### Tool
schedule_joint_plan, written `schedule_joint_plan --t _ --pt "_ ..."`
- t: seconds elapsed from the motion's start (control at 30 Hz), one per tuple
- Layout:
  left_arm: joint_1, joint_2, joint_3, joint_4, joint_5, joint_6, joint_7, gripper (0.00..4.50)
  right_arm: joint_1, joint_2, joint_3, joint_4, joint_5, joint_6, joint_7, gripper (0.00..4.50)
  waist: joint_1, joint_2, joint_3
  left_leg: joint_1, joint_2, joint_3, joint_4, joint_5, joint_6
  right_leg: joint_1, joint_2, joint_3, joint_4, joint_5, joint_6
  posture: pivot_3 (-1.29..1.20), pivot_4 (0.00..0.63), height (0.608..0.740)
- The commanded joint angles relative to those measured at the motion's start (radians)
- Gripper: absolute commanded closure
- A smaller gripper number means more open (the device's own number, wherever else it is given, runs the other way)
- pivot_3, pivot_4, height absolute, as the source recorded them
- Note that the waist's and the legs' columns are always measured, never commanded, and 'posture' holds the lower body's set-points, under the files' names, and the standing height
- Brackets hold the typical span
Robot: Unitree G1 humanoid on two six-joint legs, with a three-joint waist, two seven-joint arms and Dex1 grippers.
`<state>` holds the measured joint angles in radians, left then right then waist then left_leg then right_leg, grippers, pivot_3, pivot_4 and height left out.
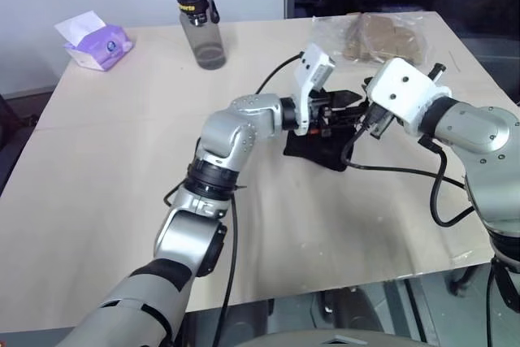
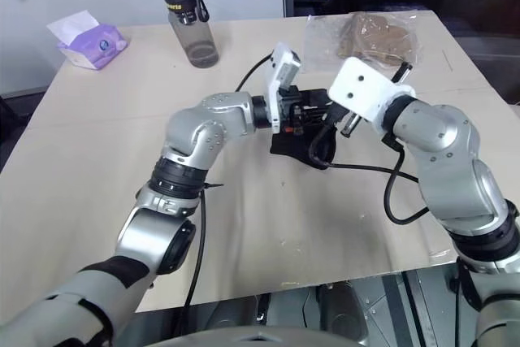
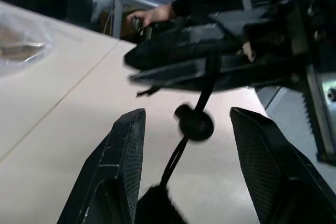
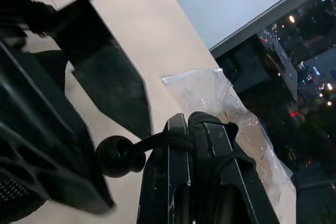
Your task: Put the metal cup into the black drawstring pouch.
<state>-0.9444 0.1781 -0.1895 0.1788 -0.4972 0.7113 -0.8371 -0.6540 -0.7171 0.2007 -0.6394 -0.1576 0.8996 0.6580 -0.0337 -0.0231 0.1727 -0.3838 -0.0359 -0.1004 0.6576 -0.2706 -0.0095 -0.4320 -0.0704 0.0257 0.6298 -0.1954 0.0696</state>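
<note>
The black drawstring pouch (image 1: 318,150) hangs over the desk (image 1: 122,160) near its middle, a little toward the far right corner, directly under the two grippers. The right gripper (image 4: 185,124) has its fingers pressed together on the pouch's cord (image 4: 157,141), next to the round toggle (image 3: 194,122). The left gripper (image 3: 186,129) is spread, with the toggle between its fingers.
</note>
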Motion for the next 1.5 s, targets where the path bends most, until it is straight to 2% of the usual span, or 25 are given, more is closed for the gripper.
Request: schedule_joint_plan --t 0.03,0.13,0.17,0.2,0.33,0.4,0.5,0.7,0.8,0.9,0.93,1.07,1.1,1.2,1.23,1.33,1.37,1.4,1.43,1.47,1.5 --pt "-0.042 -0.028 0.001 0.018 0.019 -0.042 -0.015 1.9 -0.02 -0.016 -0.007 -0.055 -0.006 0.022 -0.004 4.5 0.0 0.0 0.0 0.0 0.0 0.0 0.0 0.0 0.0 0.0 0.0 0.0 0.0 0.0 0.0 0.0 0.15 0.74" --pt "-0.053 -0.042 -0.006 0.044 0.037 -0.069 -0.034 1.9 -0.017 -0.02 -0.008 -0.065 -0.005 0.037 -0.006 4.5 -0.001 0.0 0.0 0.0 0.0 0.0 0.0 0.0 0.0 0.0 0.0 0.0 0.0 0.0 0.0 0.0 0.15 0.74" --pt "-0.055 -0.05 -0.003 0.052 0.042 -0.078 -0.032 2.39 -0.016 -0.022 -0.008 -0.067 -0.005 0.04 -0.007 4.5 -0.001 0.0 0.0 0.0 0.0 0.0 0.0 0.0 0.0 0.0 0.0 0.0 0.0 0.0 0.0 0.0 0.15 0.74" --pt "-0.058 -0.056 -0.001 0.059 0.04 -0.077 -0.038 2.61 -0.016 -0.022 -0.009 -0.069 -0.004 0.045 -0.008 4.5 0.0 0.0 0.0 0.0 0.0 0.0 0.0 0.0 0.0 0.0 0.0 0.0 0.0 0.0 0.0 0.0 0.15 0.74" --pt "-0.064 -0.064 -0.005 0.072 0.048 -0.072 -0.055 4.28 -0.011 -0.024 -0.014 -0.079 -0.003 0.062 -0.014 4.5 0.0 0.0 0.0 0.0 0.0 0.0 0.0 0.0 0.0 0.0 0.0 0.0 0.0 0.0 0.0 0.0 0.15 0.74" --pt "-0.059 -0.057 -0.026 0.091 0.08 -0.077 -0.055 4.3 -0.001 -0.027 -0.034 -0.08 -0.002 0.073 -0.02 4.5 0.0 0.0 0.0 0.0 0.0 0.0 0.0 0.0 0.0 0.0 0.0 0.0 0.0 0.0 0.0 0.0 0.15 0.74" --pt "-0.029 -0.017 -0.087 0.155 0.175 -0.108 -0.057 4.3 0.029 0.002 -0.163 -0.047 0.01 0.122 -0.068 4.5 0.002 0.0 0.0 0.0 0.0 0.0 0.0 0.0 0.0 0.0 0.0 0.0 0.0 0.0 0.0 0.0 0.15 0.74" --pt "0.059 0.134 -0.131 0.163 0.292 -0.144 -0.076 4.3 0.208 -0.035 -0.391 0.113 -0.002 0.038 -0.146 4.5 0.007 0.0 0.0 0.0 0.0 0.0 0.0 0.0 0.0 0.0 0.0 0.0 0.0 0.0 0.0 0.0 0.15 0.74" --pt "0.071 0.218 -0.152 0.176 0.368 -0.176 -0.054 4.3 0.291 -0.017 -0.407 0.142 0.027 -0.034 -0.161 4.5 0.004 0.001 0.0 0.0 0.001 0.002 0.0 0.0 0.0 0.0 0.0 0.001 0.0 0.0 0.0 0.0 0.15 0.74" --pt "0.071 0.268 -0.163 0.154 0.417 -0.207 -0.032 4.3 0.345 0.061 -0.393 0.152 0.08 -0.085 -0.182 4.5 -0.003 0.001 0.0 0.002 0.001 0.003 0.0 0.0 0.001 0.0 0.0 0.002 0.002 0.0 0.0 0.0 0.15 0.74" --pt "0.076 0.271 -0.165 0.14 0.418 -0.209 -0.035 4.3 0.355 0.084 -0.392 0.155 0.097 -0.098 -0.186 4.5 -0.003 0.001 0.0 0.002 0.001 0.003 0.0 0.0 0.001 0.0 0.0 0.002 0.002 0.0 0.0 0.0 0.15 0.74" --pt "0.151 0.18 -0.113 0.063 0.334 -0.203 -0.012 4.3 0.416 0.213 -0.368 0.154 0.203 -0.145 -0.173 4.5 0.0 0.001 0.0 0.003 0.001 0.003 0.001 0.0 0.001 0.002 0.0 0.002 0.003 0.0 0.0 0.0 0.15 0.74" --pt "0.168 0.17 -0.11 0.057 0.333 -0.215 -0.011 3.25 0.434 0.226 -0.363 0.153 0.218 -0.158 -0.168 4.5 0.002 0.001 0.0 0.003 0.001 0.003 0.001 0.0 0.001 0.002 0.0 0.002 0.003 0.0 0.0 0.0 0.15 0.74" --pt "0.21 0.139 -0.065 0.01 0.309 -0.221 0.016 1.96 0.506 0.252 -0.363 0.134 0.264 -0.169 -0.155 3.62 0.006 0.001 -0.001 0.002 0.001 0.002 0.005 0.0 0.001 0.002 0.0 0.001 0.004 0.0 0.0 0.0 0.15 0.74" --pt "0.222 0.137 -0.047 -0.014 0.301 -0.231 0.023 1.28 0.535 0.249 -0.366 0.123 0.269 -0.176 -0.153 2.99 0.006 0.001 0.0 0.002 0.001 0.002 0.005 -0.001 0.001 0.002 0.0 0.001 0.005 0.0 0.0 0.0 0.15 0.74" --pt "0.253 0.123 0.04 -0.077 0.284 -0.268 0.099 0.02 0.632 0.232 -0.411 0.062 0.288 -0.184 -0.154 1.67 0.007 0.001 0.0 0.003 0.001 0.002 0.006 -0.003 0.005 0.003 0.001 0.001 0.007 0.0 0.0 0.0 0.15 0.74" --pt "0.26 0.115 0.071 -0.088 0.274 -0.282 0.123 0.0 0.659 0.228 -0.427 0.042 0.29 -0.188 -0.156 1.6 0.006 0.001 0.0 0.003 0.001 0.002 0.006 -0.003 0.005 0.003 0.001 0.001 0.007 0.0 0.0 0.0 0.15 0.74" --pt "0.267 0.105 0.108 -0.099 0.276 -0.306 0.17 0.0 0.689 0.228 -0.448 0.017 0.299 -0.194 -0.155 0.87 0.004 0.002 -0.001 0.003 0.001 0.002 0.007 -0.003 0.005 0.003 0.001 0.001 0.008 0.0 0.0 0.0 0.15 0.74" --pt "0.275 0.094 0.144 -0.11 0.293 -0.346 0.236 0.0 0.725 0.226 -0.469 -0.013 0.309 -0.211 -0.146 0.81 0.009 0.002 -0.001 0.003 0.001 0.003 0.008 -0.003 0.005 0.003 0.001 0.002 0.008 0.0 0.0 0.0 0.15 0.74" --pt "0.279 0.089 0.181 -0.124 0.288 -0.352 0.272 0.0 0.763 0.229 -0.493 -0.049 0.326 -0.23 -0.136 0.32 0.014 0.002 -0.001 0.003 0.001 0.002 0.009 -0.003 0.005 0.004 0.001 0.001 0.008 0.0 0.0 0.0 0.15 0.74" --pt "0.28 0.086 0.221 -0.129 0.287 -0.381 0.312 0.0 0.795 0.239 -0.519 -0.084 0.35 -0.242 -0.13 0.32 0.018 0.001 -0.001 0.004 0.001 0.002 0.01 -0.003 0.005 0.004 0.001 0.001 0.008 0.0 0.0 0.0 0.15 0.74"
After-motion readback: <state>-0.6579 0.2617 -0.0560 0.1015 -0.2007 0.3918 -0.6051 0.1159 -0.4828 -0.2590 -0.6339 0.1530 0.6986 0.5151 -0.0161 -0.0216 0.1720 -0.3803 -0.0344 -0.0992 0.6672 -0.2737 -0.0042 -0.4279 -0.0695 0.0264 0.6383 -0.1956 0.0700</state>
